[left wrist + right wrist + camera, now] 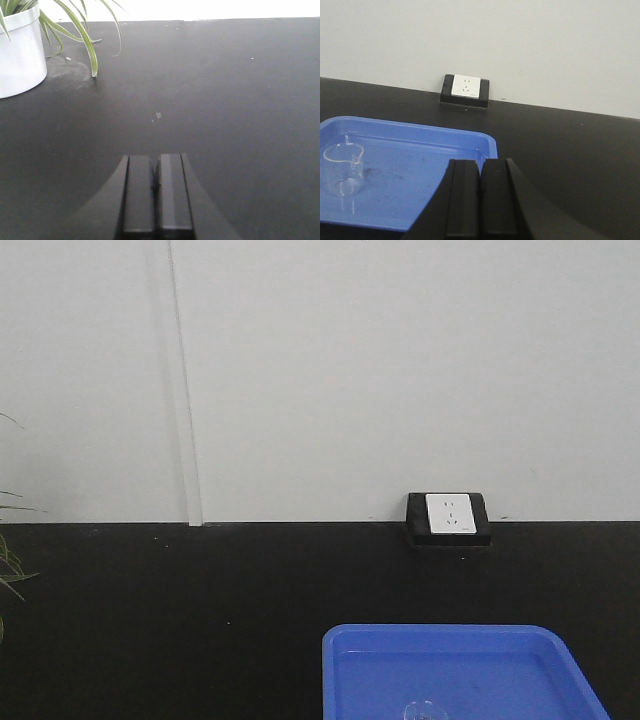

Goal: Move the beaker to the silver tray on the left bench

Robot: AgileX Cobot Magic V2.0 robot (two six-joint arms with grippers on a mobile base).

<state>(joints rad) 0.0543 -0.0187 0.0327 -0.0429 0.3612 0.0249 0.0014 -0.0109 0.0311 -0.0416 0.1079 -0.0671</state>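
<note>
Two claws, left gripper (156,162) and right gripper (481,164), are pressed together, empty. The beaker (343,170) stands upright in the blue tray (425,175), at nine o'clock of the right gripper.

a plain white wall (400,360) stands behind a black bench (150,620). a white socket (449,514) in a black box sits where they meet. a white pot (17,52) with long green leaves stands on the bench.
</note>
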